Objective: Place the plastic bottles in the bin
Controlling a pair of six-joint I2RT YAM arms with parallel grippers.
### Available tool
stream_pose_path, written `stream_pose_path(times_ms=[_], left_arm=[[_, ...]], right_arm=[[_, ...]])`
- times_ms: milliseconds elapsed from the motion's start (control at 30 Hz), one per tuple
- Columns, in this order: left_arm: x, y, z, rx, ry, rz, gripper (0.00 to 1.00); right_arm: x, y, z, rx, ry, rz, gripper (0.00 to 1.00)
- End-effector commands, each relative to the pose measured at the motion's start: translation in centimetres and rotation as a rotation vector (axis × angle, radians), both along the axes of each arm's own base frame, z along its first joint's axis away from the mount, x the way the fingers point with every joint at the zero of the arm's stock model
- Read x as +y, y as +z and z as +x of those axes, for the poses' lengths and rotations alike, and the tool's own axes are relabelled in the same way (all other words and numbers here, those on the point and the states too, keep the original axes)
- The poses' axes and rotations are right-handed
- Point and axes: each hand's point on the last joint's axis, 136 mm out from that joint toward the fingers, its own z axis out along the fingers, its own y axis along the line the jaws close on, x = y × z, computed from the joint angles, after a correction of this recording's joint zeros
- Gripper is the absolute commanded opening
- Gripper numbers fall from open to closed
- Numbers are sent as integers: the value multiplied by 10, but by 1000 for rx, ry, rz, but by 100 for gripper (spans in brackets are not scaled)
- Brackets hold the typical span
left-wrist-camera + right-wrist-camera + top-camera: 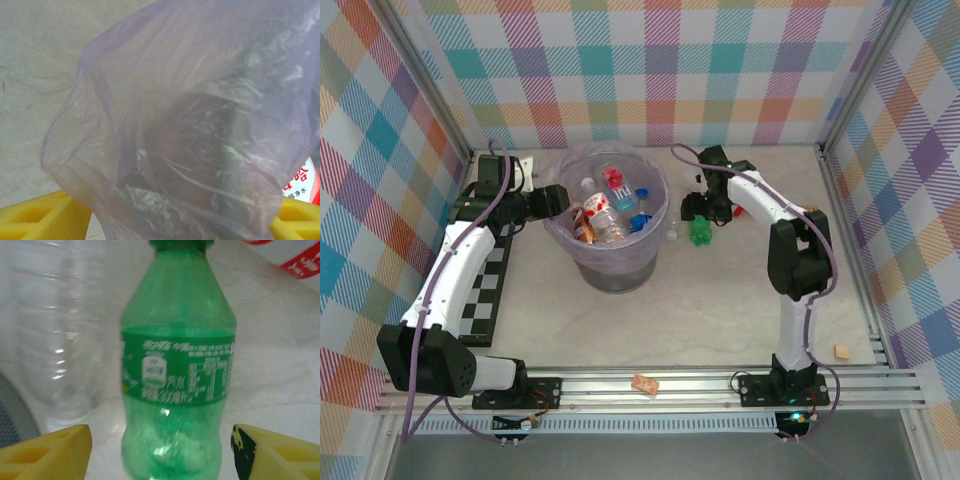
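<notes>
Checkered mat [488, 292]: black and white, flat on the table [720, 320] at far left, under the left arm
Left gripper [557, 200]: at the bin's left rim, pointing at it; in the left wrist view [180, 217] the yellow fingertips [45, 220] stand wide apart, so the jaws are open; bag film bulges between them, and I cannot tell whether either pad touches it
Bin [612, 272]: round, grey, upright mid-table between the two arms, lined with a pale lilac bag [190, 125] folded over the rim
Bottles in bin: several lie inside: a clear one with a white cap [588, 186], a red-labelled one [615, 185], an amber-brown one [583, 226], and a blue cap [640, 196] among them
Red and white label [306, 184]: seen at the right edge past the bag, close to the left gripper's right finger
Clear bottle [60, 340]: on its side on the table just left of the green bottle, out of the bin
Green bottle [177, 370]: on its side on the table just right of the bin [700, 233], green label, not in the bin
Right gripper [162, 452]: low at the green bottle [704, 208], jaws open, one finger each side with a gap both sides, nothing gripped
Red-labelled bottle [300, 260]: on the table behind the green bottle, mostly cut off
Tan blocks: one at the near rail [645, 384], one at the right edge [841, 351]
</notes>
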Motion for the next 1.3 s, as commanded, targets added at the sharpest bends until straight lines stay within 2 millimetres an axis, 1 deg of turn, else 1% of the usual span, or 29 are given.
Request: stream_pose_path(times_ms=[0, 100, 267, 333, 400, 533, 767, 967, 1067, 1167, 1267], left_arm=[[8, -17, -3, 52, 8, 45, 70], [8, -18, -3, 53, 7, 46, 70], [9, -18, -3, 53, 9, 47, 70], [9, -18, -3, 53, 10, 48, 70], [9, -18, -3, 54, 9, 48, 70], [9, -18, -3, 54, 9, 46, 70], [9, -17, -3, 53, 9, 45, 70], [9, -17, -3, 50, 9, 45, 70], [9, -17, -3, 51, 9, 44, 70], [9, -16, -3, 50, 10, 45, 70], [9, -17, -3, 51, 9, 45, 70]], right_arm=[[0, -4, 12, -10, -35, 27, 71], [0, -11, 12, 4, -43, 47, 66], [-3, -17, 11, 24, -53, 65, 55], [-4, -14, 9, 26, -53, 68, 52], [-6, -11, 7, 19, -53, 68, 51], [-8, 9, 0, 3, -39, 74, 50], [-10, 67, -21, -68, 5, 109, 49], [-11, 119, -50, -127, 55, 152, 49], [-11, 150, -64, -176, 75, 179, 49], [-11, 186, -78, -231, 92, 215, 49], [-4, 220, -92, -283, 111, 272, 49]])
